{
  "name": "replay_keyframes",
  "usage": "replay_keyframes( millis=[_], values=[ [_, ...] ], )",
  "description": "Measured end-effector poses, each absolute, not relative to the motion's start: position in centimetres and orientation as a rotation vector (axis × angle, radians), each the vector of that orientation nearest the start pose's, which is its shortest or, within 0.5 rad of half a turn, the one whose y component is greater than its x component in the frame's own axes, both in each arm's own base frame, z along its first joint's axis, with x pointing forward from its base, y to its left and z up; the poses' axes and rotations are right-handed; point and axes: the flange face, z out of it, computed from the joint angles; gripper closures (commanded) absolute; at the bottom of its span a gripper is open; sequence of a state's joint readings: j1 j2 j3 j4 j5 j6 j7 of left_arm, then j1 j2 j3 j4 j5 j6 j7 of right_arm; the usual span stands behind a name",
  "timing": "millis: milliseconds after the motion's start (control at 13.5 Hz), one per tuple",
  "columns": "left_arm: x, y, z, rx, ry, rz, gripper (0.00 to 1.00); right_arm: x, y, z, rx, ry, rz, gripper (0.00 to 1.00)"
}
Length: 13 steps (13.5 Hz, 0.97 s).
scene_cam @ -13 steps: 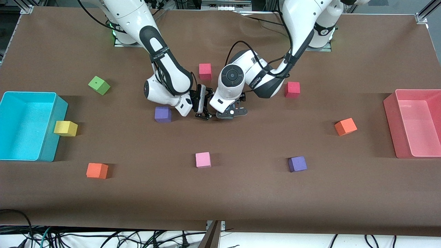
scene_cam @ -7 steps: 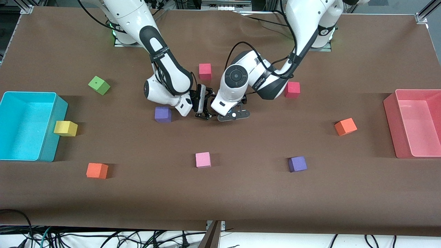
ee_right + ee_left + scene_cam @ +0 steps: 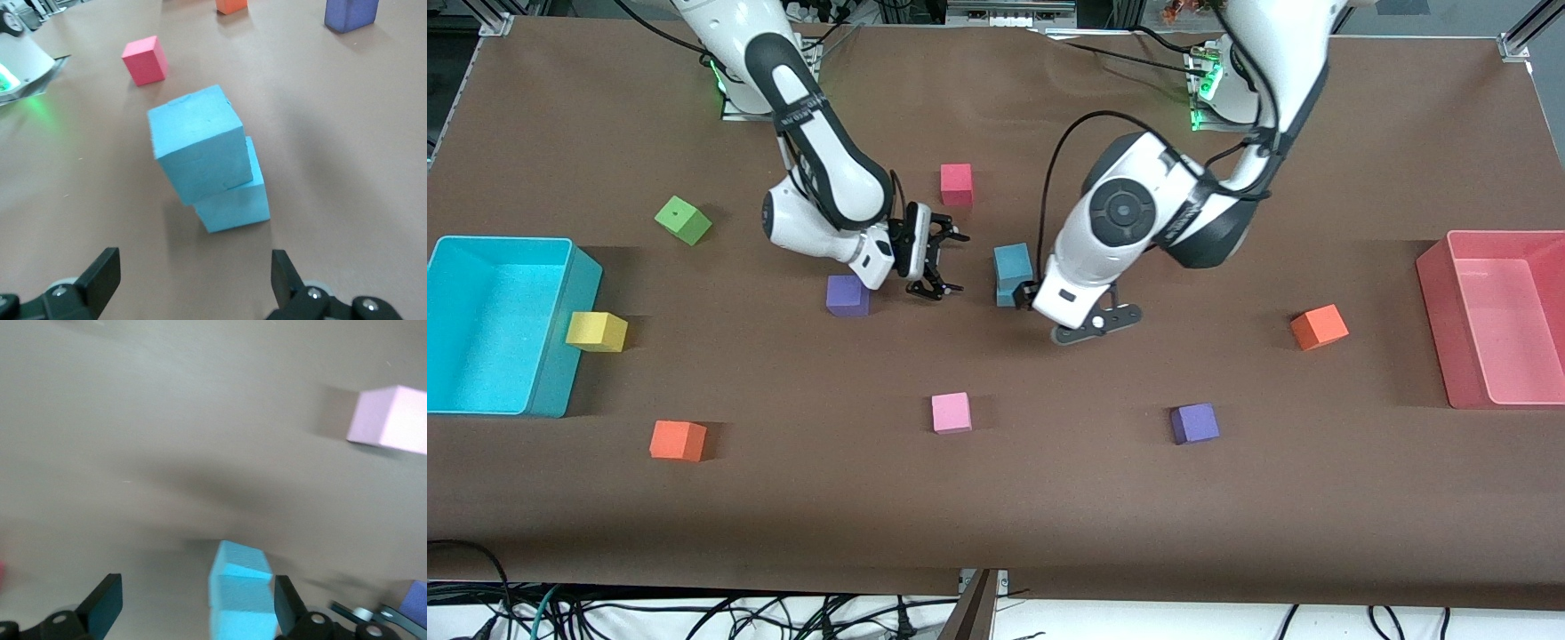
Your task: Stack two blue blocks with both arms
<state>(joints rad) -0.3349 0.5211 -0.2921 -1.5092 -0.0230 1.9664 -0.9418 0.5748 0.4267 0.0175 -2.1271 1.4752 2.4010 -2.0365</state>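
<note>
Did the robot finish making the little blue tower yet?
Almost! One blue block already sits on the other blue block, a bit crooked. Nothing is in hand: the left gripper and right gripper are both open beside the tower. Only backing away is left.

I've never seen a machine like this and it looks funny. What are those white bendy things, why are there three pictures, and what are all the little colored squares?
The white bendy things are two robot arms. Each ends in a black pincer called a gripper. One picture comes from a camera high above the table; the other two come from small cameras on the arms' wrists.

On the brown table lie foam cubes: pink, purple, orange, yellow, green and red. A cyan bin and a pink bin stand at its ends.

In the middle, the two blue blocks are stacked, the top one sitting a bit crooked. The left gripper and the right gripper are beside the stack. Both are open and hold nothing.
</note>
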Motion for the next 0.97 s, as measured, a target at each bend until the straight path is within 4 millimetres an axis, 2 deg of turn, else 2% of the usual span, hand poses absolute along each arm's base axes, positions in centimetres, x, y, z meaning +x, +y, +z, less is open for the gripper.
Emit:
replay_keyframes(
  millis=[149, 297, 446, 595, 818, 892, 966],
  values=[
    [58.6, -34.1, 40.2, -3.133, -0.646, 0.245, 0.00, 46.9, 29.8, 22.2, -1.804, -1.514, -0.519, 0.00],
    [59.7, -29.1, 43.4, -3.102, -0.689, 0.256, 0.00, 48.0, 27.3, 25.9, -1.856, -1.521, -0.339, 0.00],
    [60.0, -23.4, 46.6, -3.096, -0.576, 0.293, 0.00, 48.7, 24.7, 31.0, -1.972, -1.499, -0.134, 0.00],
    [59.8, -17.2, 49.9, -3.083, -0.487, 0.322, 0.00, 49.7, 21.7, 37.3, -2.135, -1.432, 0.045, 0.00],
    [59.5, -8.2, 53.8, -3.111, -0.329, 0.304, 0.00, 52.8, 15.6, 46.2, -2.470, -1.233, 0.194, 0.00],
    [59.5, -5.6, 54.5, -3.122, -0.279, 0.292, 0.00, 53.8, 13.6, 48.4, -2.592, -1.101, 0.204, 0.00],
    [59.5, -3.9, 54.9, -3.128, -0.222, 0.283, 0.00, 54.6, 11.8, 50.2, -2.714, -0.933, 0.220, 0.00]
  ],
)
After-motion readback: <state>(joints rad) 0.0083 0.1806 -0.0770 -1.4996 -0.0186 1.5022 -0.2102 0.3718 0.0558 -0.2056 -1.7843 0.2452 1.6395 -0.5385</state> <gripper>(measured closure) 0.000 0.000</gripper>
